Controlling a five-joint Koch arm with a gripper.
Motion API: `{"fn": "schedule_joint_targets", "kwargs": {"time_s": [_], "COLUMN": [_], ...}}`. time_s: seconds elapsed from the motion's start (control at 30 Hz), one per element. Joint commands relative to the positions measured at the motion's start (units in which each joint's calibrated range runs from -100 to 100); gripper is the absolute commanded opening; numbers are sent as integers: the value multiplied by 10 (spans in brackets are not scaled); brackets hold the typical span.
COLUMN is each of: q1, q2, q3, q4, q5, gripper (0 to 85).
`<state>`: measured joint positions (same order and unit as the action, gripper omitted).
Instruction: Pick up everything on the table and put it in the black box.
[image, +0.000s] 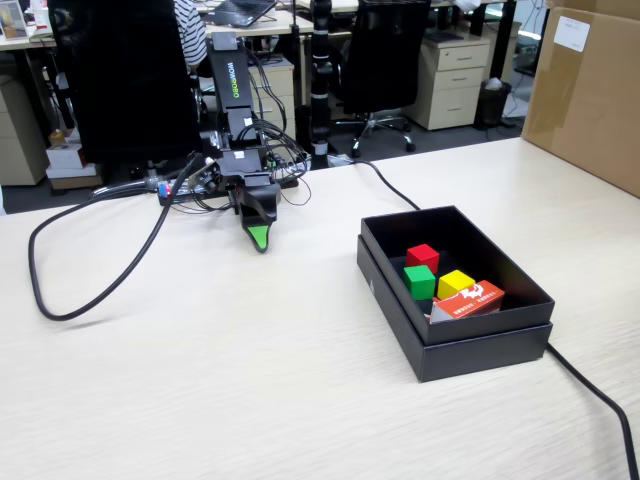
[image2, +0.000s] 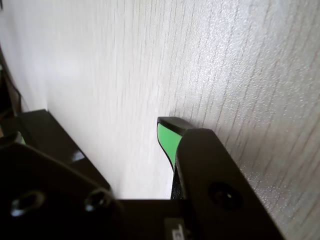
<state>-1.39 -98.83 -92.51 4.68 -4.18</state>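
In the fixed view the black box (image: 455, 345) sits on the table (image: 200, 390) at the right. A red cube (image: 422, 256), a green cube (image: 419, 280) and a yellow cube (image: 455, 284) all lie inside it. My gripper (image: 259, 240) hangs at the back left, well away from the box, tip down just above the tabletop. The wrist view shows the gripper (image2: 92, 131) open: a green-padded finger (image2: 167, 140) on the right, the dark other jaw at the far left, and bare wood grain between them. Nothing is held.
An orange-and-white carton (image: 468, 300) lies in the box's front right corner. A big brown cardboard carton (image: 590, 90) stands at the table's right edge. One black cable (image: 80, 305) loops over the left of the table, and another cable (image: 595, 395) runs past the box.
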Motion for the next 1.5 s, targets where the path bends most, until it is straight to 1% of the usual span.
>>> {"fn": "schedule_joint_targets", "kwargs": {"time_s": [0.0,0.17,0.4,0.5,0.57,1.47], "q1": [2,3,3,7,20,20], "q2": [-12,-12,-12,-12,-12,-12], "q3": [-12,-29,-48,-49,-49,-48], "q4": [75,70,62,-23,-39,-39], "q5": [-4,-4,-5,-1,0,0], "gripper": [521,505,504,503,503,503]}}
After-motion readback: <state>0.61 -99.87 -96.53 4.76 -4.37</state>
